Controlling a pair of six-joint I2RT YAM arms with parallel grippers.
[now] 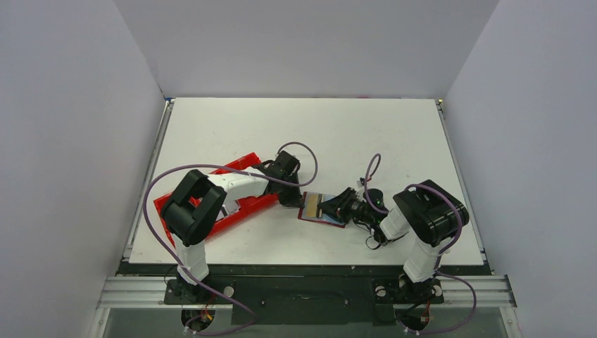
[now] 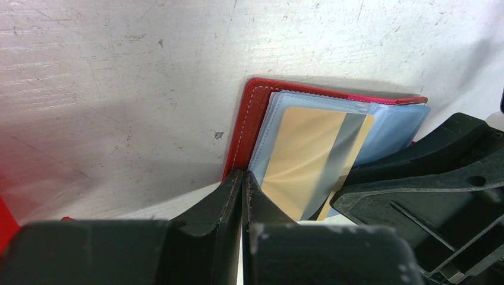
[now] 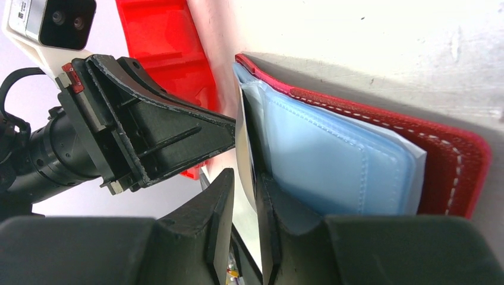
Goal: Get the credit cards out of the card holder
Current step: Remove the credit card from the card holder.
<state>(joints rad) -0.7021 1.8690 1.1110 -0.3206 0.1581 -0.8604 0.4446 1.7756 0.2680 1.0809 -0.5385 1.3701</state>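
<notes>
Credit cards (image 2: 309, 160), thin, stiff and slick, suited an edge pinch: the right gripper (image 3: 246, 196) was closing on the card holder, while the left gripper (image 2: 243, 196) pressed shut against it.

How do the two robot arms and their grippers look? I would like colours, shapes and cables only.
Both arms have white links with bulky black joint housings on black bases. A thin purple cable loops loosely along the left arm and another along the right arm. The left gripper and the right gripper are matte black, with flat tapered fingers and ribbed, triangular frames. A small white camera block sits on the left wrist.
</notes>
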